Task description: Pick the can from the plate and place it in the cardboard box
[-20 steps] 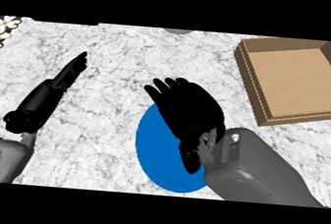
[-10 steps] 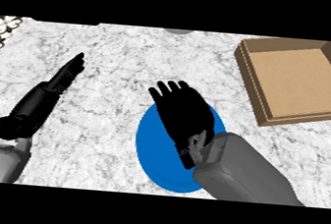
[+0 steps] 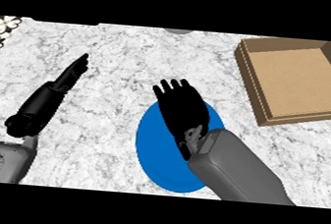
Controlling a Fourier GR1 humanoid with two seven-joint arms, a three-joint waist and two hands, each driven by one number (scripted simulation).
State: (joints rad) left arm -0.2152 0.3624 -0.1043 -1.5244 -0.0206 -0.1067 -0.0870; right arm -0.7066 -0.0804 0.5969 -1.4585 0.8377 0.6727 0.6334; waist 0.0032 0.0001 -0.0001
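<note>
A blue plate [image 3: 158, 148] lies on the marble counter at centre. My right hand [image 3: 183, 108] hovers over the plate's upper part, palm down, fingers straight and pointing away from me, open. The grey right forearm [image 3: 236, 171] covers the plate's right side. No can shows; whatever stands on the plate under the hand or forearm is hidden. The cardboard box [image 3: 258, 84] sits at the upper right, open-topped, with nothing showing inside. My left hand [image 3: 68, 76] rests at the left of the counter with straight fingers, well away from the plate.
A grey round object [image 3: 179, 31] and a dark object [image 3: 65, 21] peek in at the far edge. A patterned surface [image 3: 0, 27] borders the counter at the upper left. Bare marble lies between the plate and the box.
My right hand has swung left over the plate and its spread fingers have straightened and drawn together. The left hand has barely moved.
</note>
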